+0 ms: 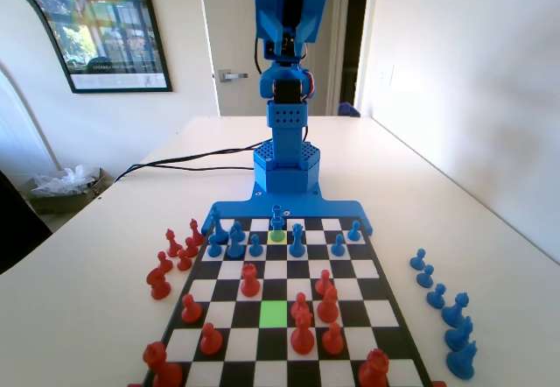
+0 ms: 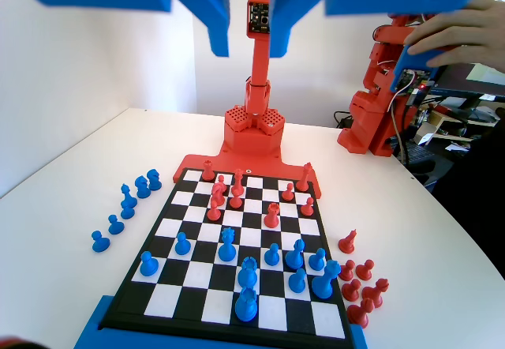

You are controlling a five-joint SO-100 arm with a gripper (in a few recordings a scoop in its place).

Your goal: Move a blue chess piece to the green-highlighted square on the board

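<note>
Jaws parted and empty high above board (image 2: 237, 246), green-highlighted square (image 1: 274, 313) bare

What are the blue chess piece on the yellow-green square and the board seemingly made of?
The blue chess piece looks like moulded or printed plastic: uniform colour, soft sheen. The board seems a smooth, slightly glossy chequered sheet, probably plastic or laminate; its blue edge looks plastic too.

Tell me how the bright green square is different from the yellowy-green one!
The green-highlighted square is bright, saturated and bare; the paler yellow-green square is duller and has a blue chess piece on it. In the fixed view the bright one lies nearer the camera among red pieces, the pale one near the blue arm. Both share one column.
</note>
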